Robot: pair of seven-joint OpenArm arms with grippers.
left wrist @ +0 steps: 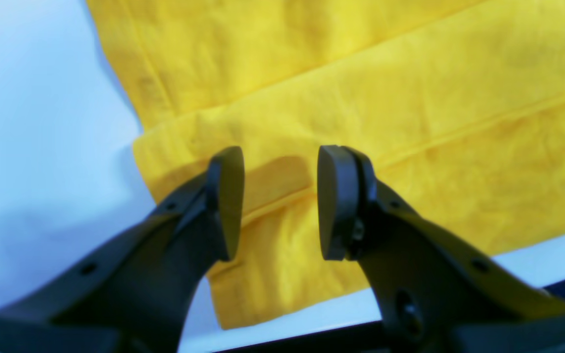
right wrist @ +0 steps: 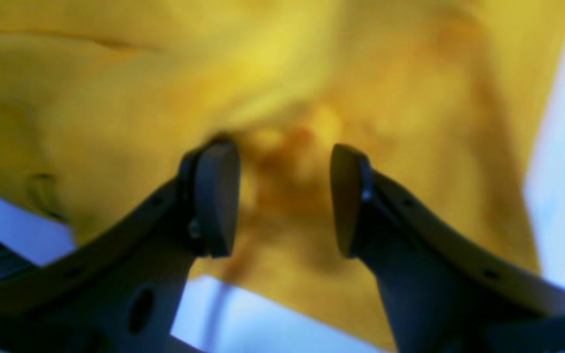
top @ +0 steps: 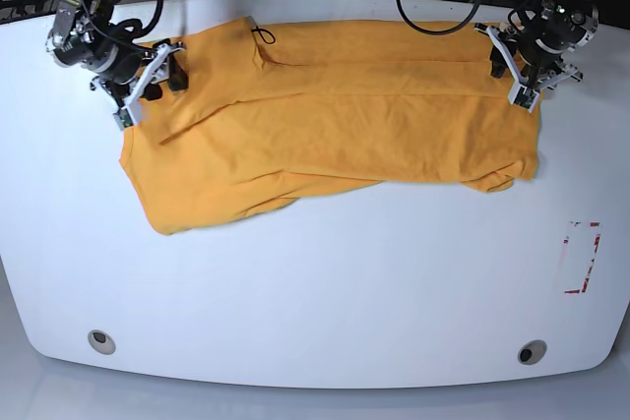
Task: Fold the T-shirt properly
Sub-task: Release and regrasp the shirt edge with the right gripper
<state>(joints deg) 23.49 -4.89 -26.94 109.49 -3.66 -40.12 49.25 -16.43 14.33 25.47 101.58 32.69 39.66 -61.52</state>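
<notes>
The orange-yellow T-shirt (top: pixel 335 125) lies across the far part of the white table (top: pixel 315 292), partly folded over itself, with a loose flap hanging toward the front left. My left gripper (top: pixel 509 73) stands at the shirt's right end. In the left wrist view it (left wrist: pixel 280 152) is part open well above a hemmed corner of the T-shirt (left wrist: pixel 410 122), with nothing between its pads. My right gripper (top: pixel 148 86) is at the shirt's left end. In the right wrist view it (right wrist: pixel 282 147) is open over blurred, rumpled T-shirt cloth (right wrist: pixel 115 98).
A red-marked rectangle (top: pixel 583 258) sits near the table's right edge. Two round fittings (top: pixel 99 341) (top: pixel 532 352) lie near the front edge. Cables run along the back edge (top: pixel 433 7). The table's dark edge (left wrist: pixel 312 336) shows just behind the left gripper.
</notes>
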